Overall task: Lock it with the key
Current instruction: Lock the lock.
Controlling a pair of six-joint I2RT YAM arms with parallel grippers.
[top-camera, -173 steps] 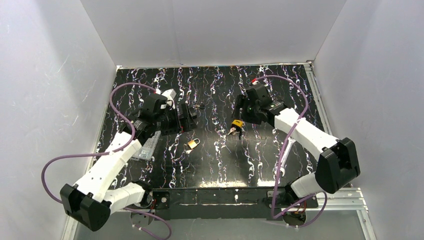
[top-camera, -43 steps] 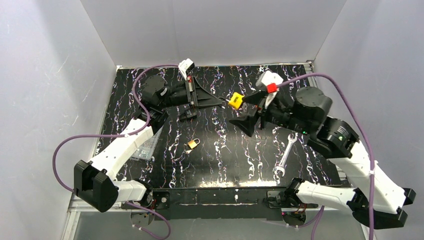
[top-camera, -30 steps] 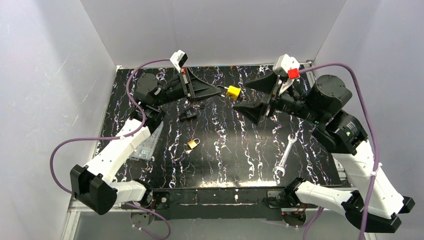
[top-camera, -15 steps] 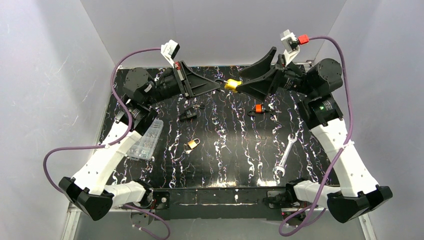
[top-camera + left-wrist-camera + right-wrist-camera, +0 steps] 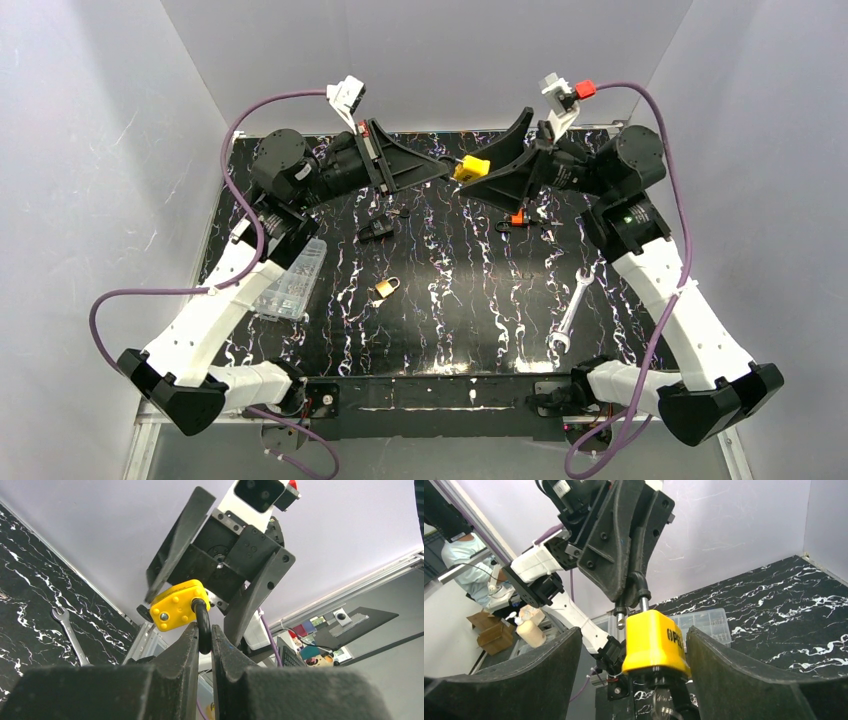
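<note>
The yellow padlock [image 5: 654, 642] is up in the air, high over the back part of the black surface [image 5: 450, 330], right between the 2 arms. The left end effector [image 5: 202, 632] is pinched tight on the shackle [image 5: 640, 587], the bent bar on top of the padlock, and that grip is what holds the padlock up. The right end effector [image 5: 634, 632] is spread wide, with 1 finger on each side of the padlock, not touching it, and it has hold of nothing. I think the job is only partly done. The padlock is lifted and held, but 1 end of the shackle seems to sit outside the yellow body, so it looks open. Under the padlock is a dark bit with a metal ring, most likely the key [image 5: 663, 707], but the picture edge cuts it off. What is left, I think, is pushing the shackle in and turning the key. The padlock body is a smooth, chunky yellow block with round corners and black letters on 1 side. The shackle is a dark curved bar with shiny silver ends. The fingers [image 5: 734, 680] are wide, dull black plastic. Far below the padlock, on the white-streaked surface, lie a small gold padlock [image 5: 385, 288], a shiny thin wrench [image 5: 568, 315] and a clear plastic box [image 5: 290, 285].
</note>
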